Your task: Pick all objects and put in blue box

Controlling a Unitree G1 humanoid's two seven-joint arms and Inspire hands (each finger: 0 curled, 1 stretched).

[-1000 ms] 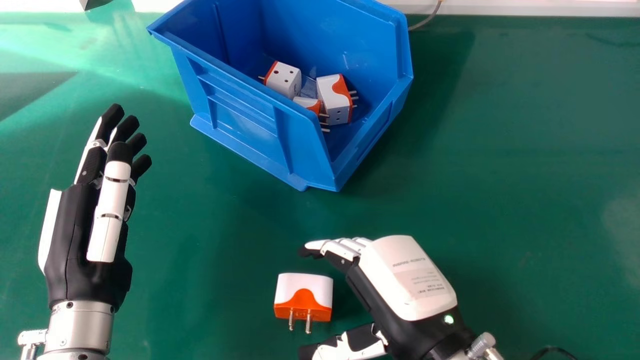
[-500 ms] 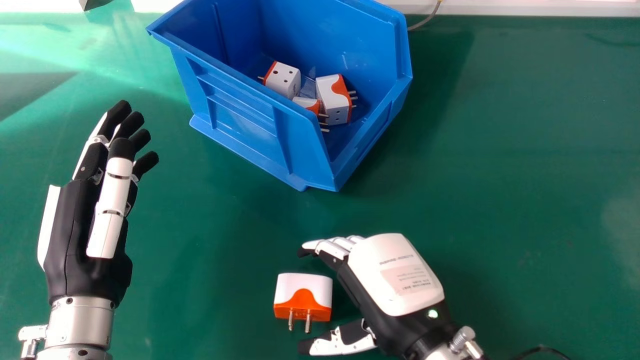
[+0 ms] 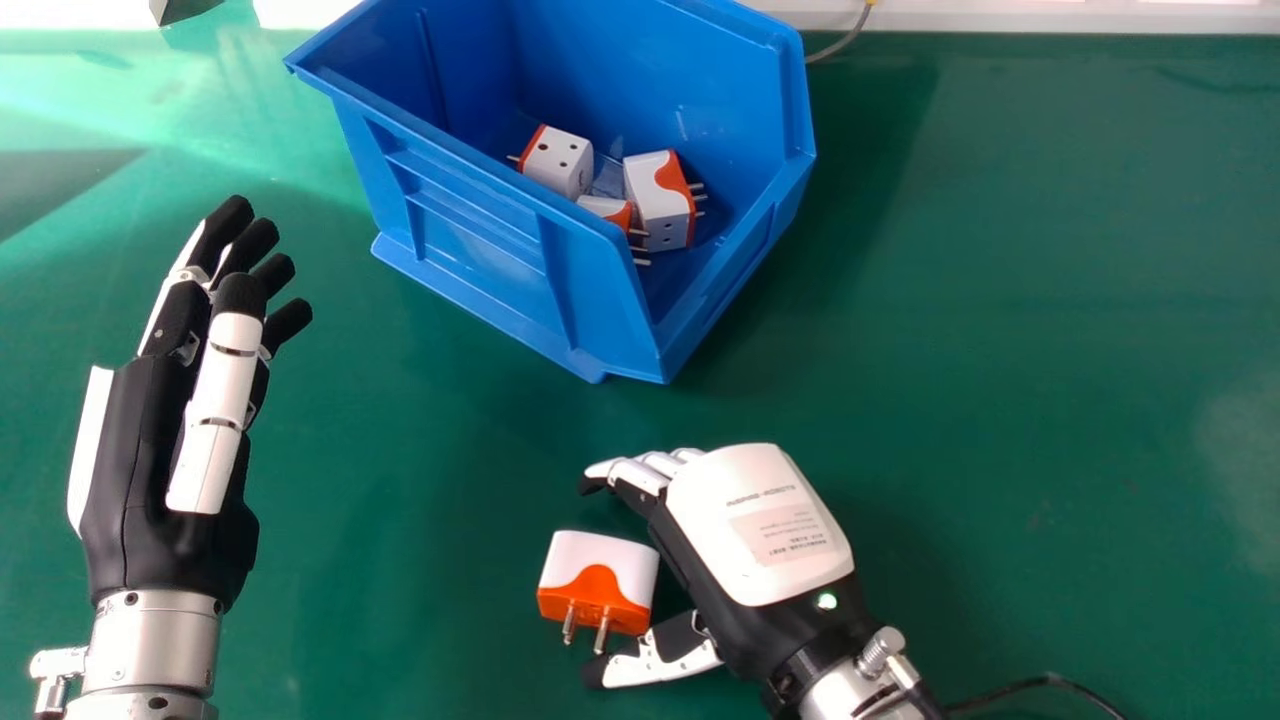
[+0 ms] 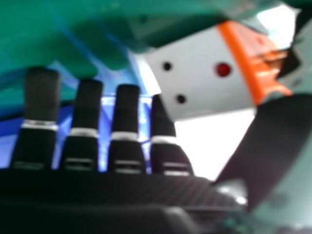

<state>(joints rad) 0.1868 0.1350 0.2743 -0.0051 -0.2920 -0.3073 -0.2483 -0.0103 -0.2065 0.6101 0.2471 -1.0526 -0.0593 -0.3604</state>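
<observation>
"What's nearest?"

"The right hand (image 3: pixel 760 530), its shell smooth, fingers (image 3: pixel 632 474) held wide beside a blocky white-and-orange adapter (image 3: pixel 612 562) on the counter (image 3: pixel 1000 400)."

"And beyond?"

"The left hand (image 3: pixel 150 450), fingers straight; then the ribbed plastic blue box (image 3: pixel 470 235), with pronged adapters (image 3: pixel 652 195) inside."

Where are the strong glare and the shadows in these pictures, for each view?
Head view: pale glare on the green tabletop at upper left, a dark shadow patch below it by the left edge, and a soft shadow right of the blue plastic box; right hand view: glaring white beside the white-and-orange plug adapter.
</observation>
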